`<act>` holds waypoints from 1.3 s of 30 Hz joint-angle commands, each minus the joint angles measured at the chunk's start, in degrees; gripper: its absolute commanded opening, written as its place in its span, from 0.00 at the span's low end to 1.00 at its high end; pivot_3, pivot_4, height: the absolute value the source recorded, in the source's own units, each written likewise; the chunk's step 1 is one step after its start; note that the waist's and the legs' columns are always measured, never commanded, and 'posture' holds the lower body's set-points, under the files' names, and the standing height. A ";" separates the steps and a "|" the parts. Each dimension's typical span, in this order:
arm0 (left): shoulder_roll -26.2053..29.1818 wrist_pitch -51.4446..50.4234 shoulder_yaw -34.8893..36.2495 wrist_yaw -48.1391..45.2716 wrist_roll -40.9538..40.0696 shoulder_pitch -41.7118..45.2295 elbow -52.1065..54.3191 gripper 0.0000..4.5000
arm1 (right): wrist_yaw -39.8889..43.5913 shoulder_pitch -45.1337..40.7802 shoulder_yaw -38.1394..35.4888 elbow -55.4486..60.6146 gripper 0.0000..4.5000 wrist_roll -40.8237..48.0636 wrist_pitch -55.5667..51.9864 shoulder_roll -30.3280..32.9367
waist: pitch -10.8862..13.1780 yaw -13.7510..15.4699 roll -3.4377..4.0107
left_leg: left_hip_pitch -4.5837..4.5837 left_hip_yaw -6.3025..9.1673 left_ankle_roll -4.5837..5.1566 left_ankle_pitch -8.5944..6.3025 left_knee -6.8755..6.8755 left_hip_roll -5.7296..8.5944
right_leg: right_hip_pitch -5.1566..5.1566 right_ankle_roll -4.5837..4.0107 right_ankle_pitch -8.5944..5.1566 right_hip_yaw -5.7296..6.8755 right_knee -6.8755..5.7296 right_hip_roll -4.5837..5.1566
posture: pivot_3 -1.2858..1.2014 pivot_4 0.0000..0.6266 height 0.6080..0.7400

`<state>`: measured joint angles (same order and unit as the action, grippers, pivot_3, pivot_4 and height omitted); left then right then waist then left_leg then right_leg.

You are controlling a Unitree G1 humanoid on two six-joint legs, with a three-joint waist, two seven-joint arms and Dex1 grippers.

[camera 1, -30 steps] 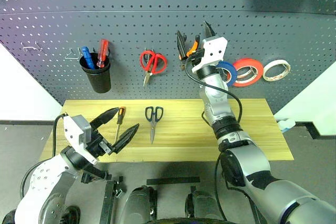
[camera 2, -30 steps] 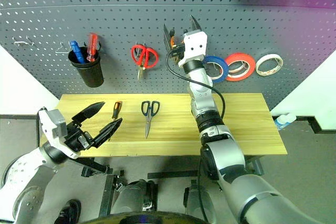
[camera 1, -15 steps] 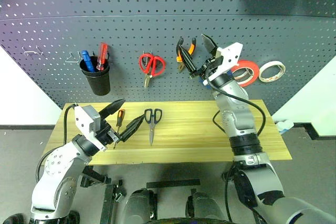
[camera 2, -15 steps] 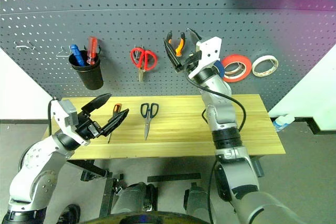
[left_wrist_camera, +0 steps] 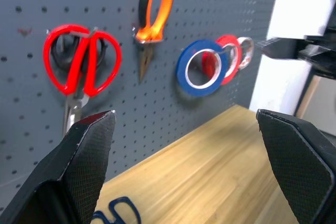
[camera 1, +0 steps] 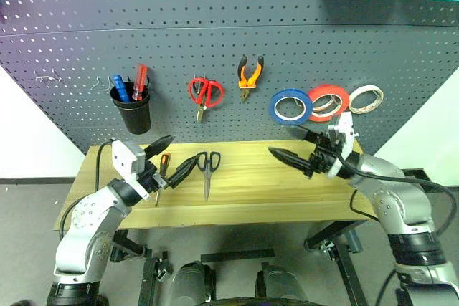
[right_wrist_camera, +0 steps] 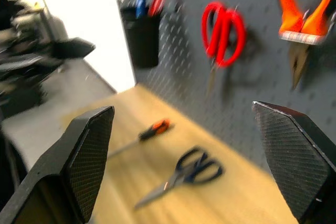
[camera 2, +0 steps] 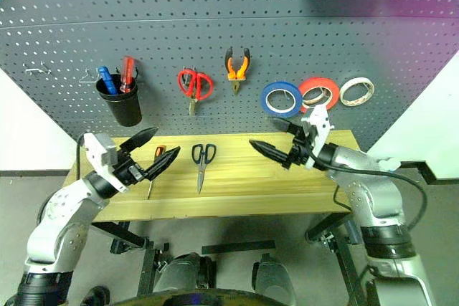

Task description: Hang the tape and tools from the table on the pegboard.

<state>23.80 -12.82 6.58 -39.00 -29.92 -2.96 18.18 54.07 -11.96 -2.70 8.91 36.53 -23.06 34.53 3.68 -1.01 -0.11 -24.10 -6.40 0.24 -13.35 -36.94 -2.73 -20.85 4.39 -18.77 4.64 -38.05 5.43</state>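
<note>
We see the pegboard [camera 1: 215,48] spanning the far wall, dark grey and dotted with holes. In front of it stretches the table [camera 1: 251,191], its light wood top running left to right.

Our left gripper [camera 1: 171,161] hovers over the table's left end, fingers spread wide, holding nothing. Our right gripper [camera 1: 295,147] hangs over the right half, pointing left, fingers also wide apart and empty.

On the board, far left, a black cup [camera 1: 133,109] carries the blue and red screwdrivers [camera 1: 129,82]. Right of it hang the red-handled scissors [camera 1: 205,94], then the pliers [camera 1: 249,75] with orange-and-black handles. Further right we find the blue tape [camera 1: 290,107] on its hook, overlapping the red tape ring [camera 1: 330,101], then the cream-white tape ring [camera 1: 366,98].

Down on the table, the dark-handled scissors [camera 1: 208,170] lie blades toward the near edge, just right of the left gripper. The orange-and-black screwdriver [camera 1: 162,164] lies between the left gripper's fingers as seen from above; whether they touch it we cannot tell.
</note>
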 commanded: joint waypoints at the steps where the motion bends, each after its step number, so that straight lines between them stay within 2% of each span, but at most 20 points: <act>1: -1.24 -3.60 -1.45 4.70 2.52 1.93 -2.76 1.00 | 4.30 0.40 -0.94 2.21 0.98 -0.08 0.88 2.50 | -0.04 -0.17 -0.02 | 0.02 0.00 0.02 -0.01 -0.04 0.00 | 0.03 0.01 0.00 0.00 -0.01 0.00 | 0.50 0.00 1.00; 7: -4.15 -10.66 -3.01 11.81 5.36 5.49 -8.51 1.00 | 7.78 2.47 -2.44 2.09 0.98 -0.87 2.22 4.67 | -0.11 0.06 -0.08 | 0.12 0.07 0.02 -0.01 -0.10 0.00 | 0.17 0.01 0.00 0.05 -0.01 0.00 | 0.50 0.00 1.00; 12: -8.35 -18.43 -2.42 23.16 9.00 9.69 -12.13 1.00 | 6.91 2.87 -2.48 3.16 0.98 -1.06 1.35 4.37 | -0.21 0.07 -0.23 | 0.15 0.11 0.04 -0.03 -0.17 0.01 | 0.25 0.01 0.00 0.07 -0.01 0.03 | 0.50 0.00 1.00; 19: -13.63 -29.57 -3.27 36.48 14.80 20.35 -20.67 1.00 | 7.31 4.14 -2.94 6.60 0.98 1.30 -1.34 4.66 | -0.19 0.18 -0.32 | 0.14 0.16 0.05 -0.04 -0.21 0.01 | 0.28 0.02 0.00 0.10 -0.02 0.03 | 0.49 0.05 1.00; 25: -16.44 -36.17 -4.97 38.80 17.44 26.47 -26.93 1.00 | 9.29 3.66 -4.28 6.21 0.98 2.05 -0.33 4.52 | -0.13 0.05 -0.38 | 0.15 0.17 0.07 -0.05 -0.22 0.04 | 0.30 0.01 0.00 0.12 -0.01 0.05 | 0.48 0.08 1.00; 28: -16.35 -36.55 -6.36 38.79 19.43 28.37 -29.16 1.00 | 9.63 3.37 -4.99 6.67 0.98 2.90 -0.66 4.40 | -0.06 -0.13 -0.43 | 0.15 0.18 0.07 -0.05 -0.21 0.02 | 0.29 0.00 0.00 0.12 -0.01 0.05 | 0.48 0.10 1.00; 39: -17.99 -37.65 -8.13 39.62 23.94 32.73 -36.93 1.00 | 7.49 4.04 -3.33 5.95 0.98 -2.80 2.28 4.41 | 0.97 -0.09 -0.68 | 0.13 0.20 0.08 -0.08 -0.19 0.02 | 0.28 -0.02 -0.01 0.08 0.02 0.26 | 0.47 0.16 1.00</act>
<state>5.79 -50.64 -1.40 0.16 -6.83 28.06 -19.03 61.81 -7.97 -5.79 13.33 34.28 -22.31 38.66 4.65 -1.09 -0.80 -23.97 -6.20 0.32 -13.43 -37.13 -2.71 -20.58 4.37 -18.77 4.72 -38.03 5.72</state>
